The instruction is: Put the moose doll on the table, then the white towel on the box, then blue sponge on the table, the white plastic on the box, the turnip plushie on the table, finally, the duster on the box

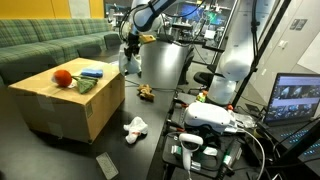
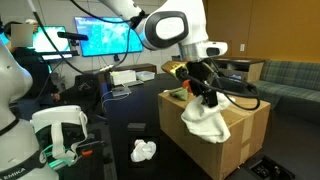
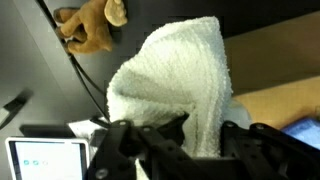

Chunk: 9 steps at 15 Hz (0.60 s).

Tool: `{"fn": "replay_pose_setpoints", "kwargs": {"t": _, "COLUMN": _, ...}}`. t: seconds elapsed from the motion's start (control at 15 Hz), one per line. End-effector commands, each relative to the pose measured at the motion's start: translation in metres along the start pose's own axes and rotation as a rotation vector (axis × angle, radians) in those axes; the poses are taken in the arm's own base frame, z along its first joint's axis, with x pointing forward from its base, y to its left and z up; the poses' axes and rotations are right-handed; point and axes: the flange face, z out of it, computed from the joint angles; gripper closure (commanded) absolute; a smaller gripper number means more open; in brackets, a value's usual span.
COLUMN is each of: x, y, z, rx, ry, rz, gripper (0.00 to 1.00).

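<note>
My gripper (image 3: 204, 124) is shut on the white towel (image 3: 175, 75), which bulges out past the fingers in the wrist view. In an exterior view the towel (image 2: 203, 122) hangs from the gripper (image 2: 200, 88) against the near corner of the cardboard box (image 2: 240, 128). The moose doll (image 1: 146, 92) lies on the black table (image 1: 150, 145) beside the box (image 1: 60, 108); it also shows in the wrist view (image 3: 90, 28). The turnip plushie (image 1: 62, 77) and blue sponge (image 1: 92, 72) rest on the box top. The white plastic (image 1: 135, 126) and the duster (image 1: 106, 165) lie on the table.
A couch (image 1: 50, 42) stands behind the box. A headset (image 2: 55, 130) and cables (image 1: 210, 120) crowd one side of the table, near a laptop (image 1: 300, 100). Monitors (image 2: 105, 35) glow at the back, and a white robot body stands close by.
</note>
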Motion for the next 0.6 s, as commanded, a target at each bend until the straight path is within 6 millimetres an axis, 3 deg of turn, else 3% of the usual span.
{"fn": "replay_pose_setpoints", "kwargs": {"t": 0.0, "x": 0.05, "y": -0.018, "z": -0.029, "rx": 0.009, "ry": 0.123, "rz": 0.009, "gripper": 0.97}}
{"fn": "replay_pose_setpoints", "kwargs": {"t": 0.2, "x": 0.086, "y": -0.044, "z": -0.028, "rx": 0.018, "ry": 0.222, "rz": -0.02, "gripper": 0.97}}
{"fn": "replay_pose_setpoints", "kwargs": {"t": 0.4, "x": 0.108, "y": -0.082, "z": -0.029, "rx": 0.039, "ry": 0.304, "rz": -0.063, "gripper": 0.97}}
{"fn": "replay_pose_setpoints", "kwargs": {"t": 0.53, "x": 0.123, "y": -0.104, "z": -0.017, "rx": 0.053, "ry": 0.346, "rz": -0.093, "gripper": 0.97}}
